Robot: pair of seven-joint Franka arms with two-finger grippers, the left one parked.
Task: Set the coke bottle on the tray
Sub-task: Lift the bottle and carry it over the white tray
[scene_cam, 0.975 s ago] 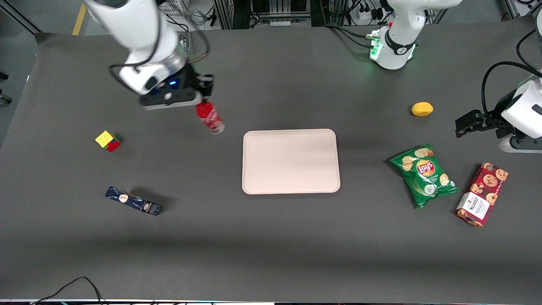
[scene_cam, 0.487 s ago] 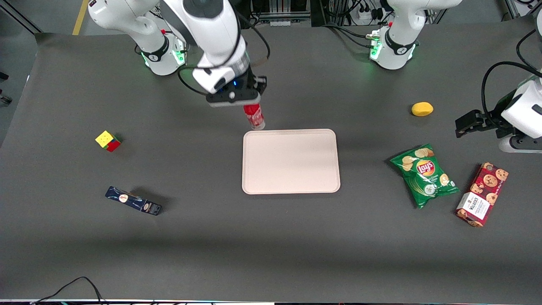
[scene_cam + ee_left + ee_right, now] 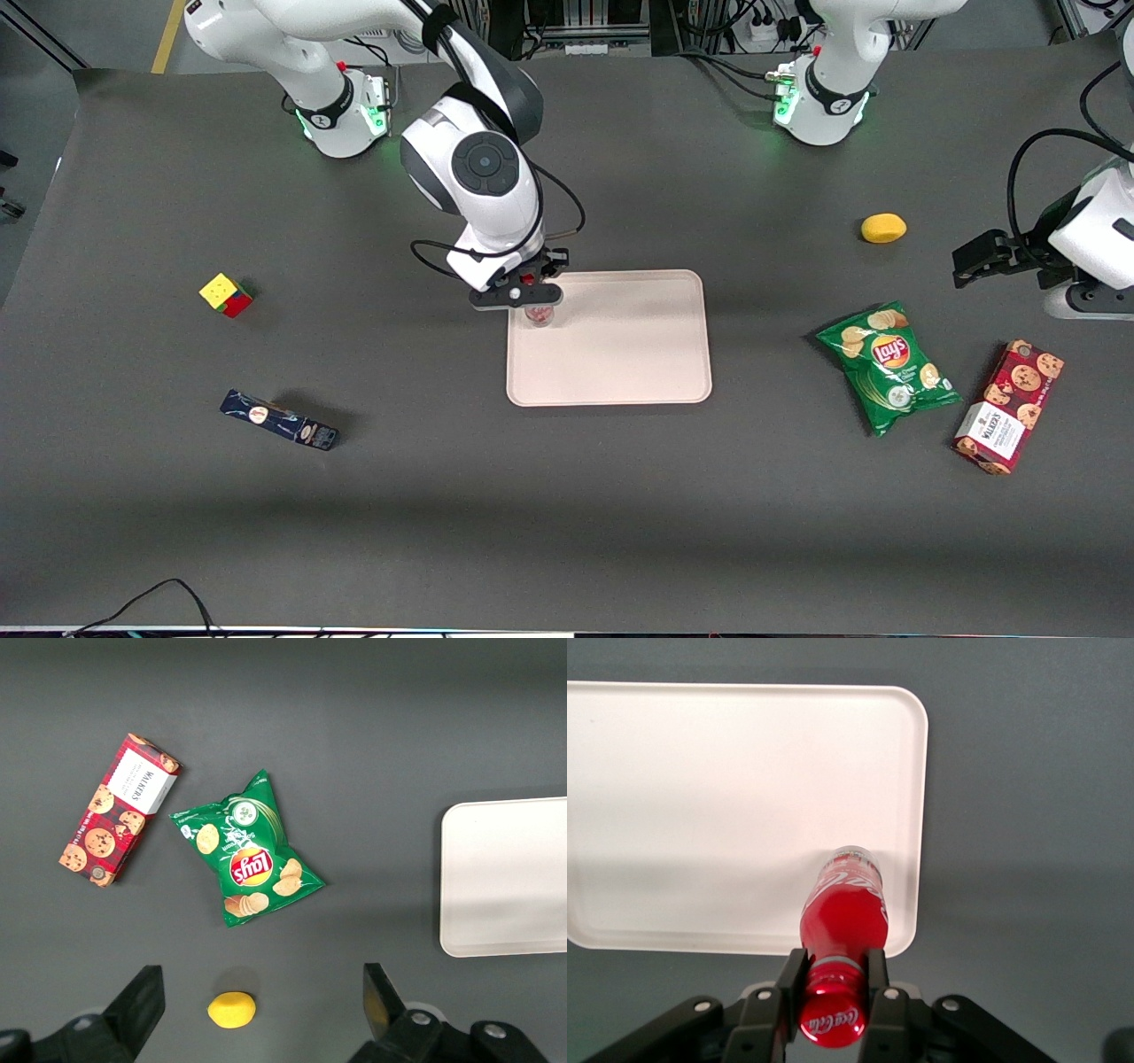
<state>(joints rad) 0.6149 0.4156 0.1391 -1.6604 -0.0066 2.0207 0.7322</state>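
Note:
The red coke bottle (image 3: 843,904) hangs upright, held at its neck just under the red cap, with the gripper (image 3: 833,983) shut on it. In the front view the gripper (image 3: 530,297) hangs low over the corner of the pale pinkish-beige tray (image 3: 620,354) nearest the working arm's base, and only the clear base of the coke bottle (image 3: 539,315) shows under it. The bottle's base is just inside the rim of the tray (image 3: 700,788), at or above its floor; contact is unclear.
A colour cube (image 3: 226,294) and a dark blue oblong box (image 3: 279,420) lie toward the working arm's end of the table. A yellow lemon (image 3: 883,228), a green chips bag (image 3: 889,365) and a red cookie box (image 3: 1008,406) lie toward the parked arm's end.
The gripper has carried the coke bottle from beside the colour cube's area across to the tray and down, and the bottle has turned from tilted to upright over the tray's corner.

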